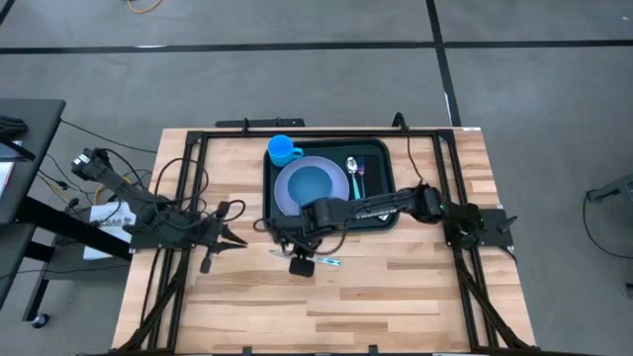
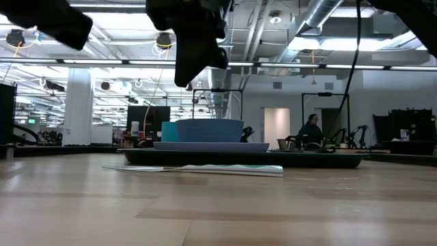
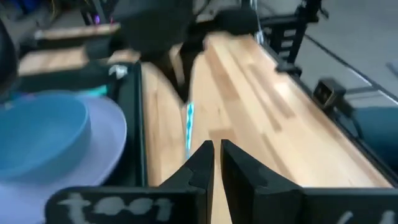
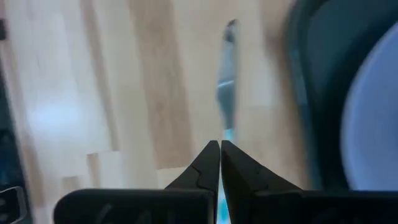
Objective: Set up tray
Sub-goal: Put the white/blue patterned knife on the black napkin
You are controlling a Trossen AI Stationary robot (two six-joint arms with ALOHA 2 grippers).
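Both claws closed and empty over the table, a knife lying beside the tray.

The right claw hangs with its fingers pressed together, holding nothing, well above the wooden table; the knife with a teal handle lies flat on the wood right under and ahead of it, apart from the tips. The dark green tray sits just beside this claw, on the side away from the table's near edge, carrying a lavender plate, a blue bowl, a blue cup and a spoon. The left claw is likewise pinched shut and empty, pointing across the wood at the right claw, the tray off to its side. No brand or lettering can be read on any of the things.
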